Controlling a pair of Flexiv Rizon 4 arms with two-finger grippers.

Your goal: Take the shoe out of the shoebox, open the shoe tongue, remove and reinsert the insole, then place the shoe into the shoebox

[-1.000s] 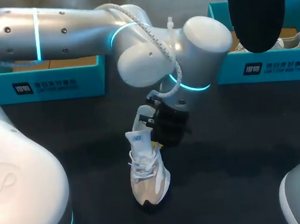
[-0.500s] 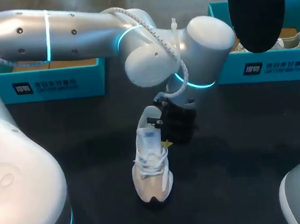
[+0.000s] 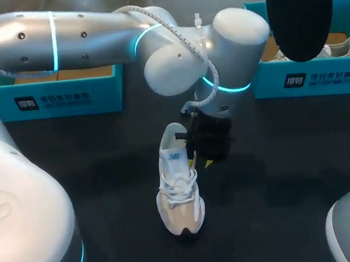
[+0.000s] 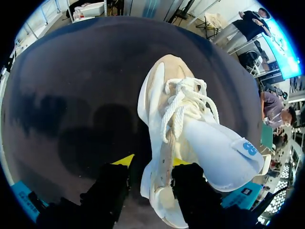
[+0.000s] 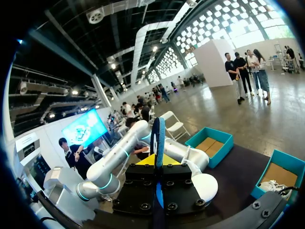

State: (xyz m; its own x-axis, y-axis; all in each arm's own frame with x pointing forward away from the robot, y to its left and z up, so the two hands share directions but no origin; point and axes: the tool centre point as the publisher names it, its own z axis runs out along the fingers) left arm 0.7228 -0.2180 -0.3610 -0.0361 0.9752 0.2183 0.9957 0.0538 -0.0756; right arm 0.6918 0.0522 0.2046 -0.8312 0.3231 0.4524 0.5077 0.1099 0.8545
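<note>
- Holding steady near the middle of the table (image 3: 286, 158), the shoe (image 3: 179, 194) stands out of its box with its toe toward the near edge. The dark insole (image 3: 299, 18) is raised high over the far right corner. Judged from this, removal is done and reinsertion is still to come.
- Head view, pose: the left arm (image 3: 82, 35) comes in from the left edge and reaches past the middle. Its wrist is bent downward, with the left gripper (image 3: 200, 163) at the heel end of the shoe. An open teal shoebox (image 3: 307, 81) sits at the far right edge, well apart from the shoe.
- Left wrist view: the left gripper (image 4: 151, 161) points down, opening around the shoe's side wall by the heel. The tongue (image 4: 224, 152) is lifted up out of the opening, with loose white laces ahead of it.
- Right wrist view: the right gripper (image 5: 156, 162) is clamped on the insole, seen edge-on between the yellow tips and held well above the table.
- Next move, as a judgement: letting go of the shoe and moving the left gripper clear, with the insole still held high.
</note>
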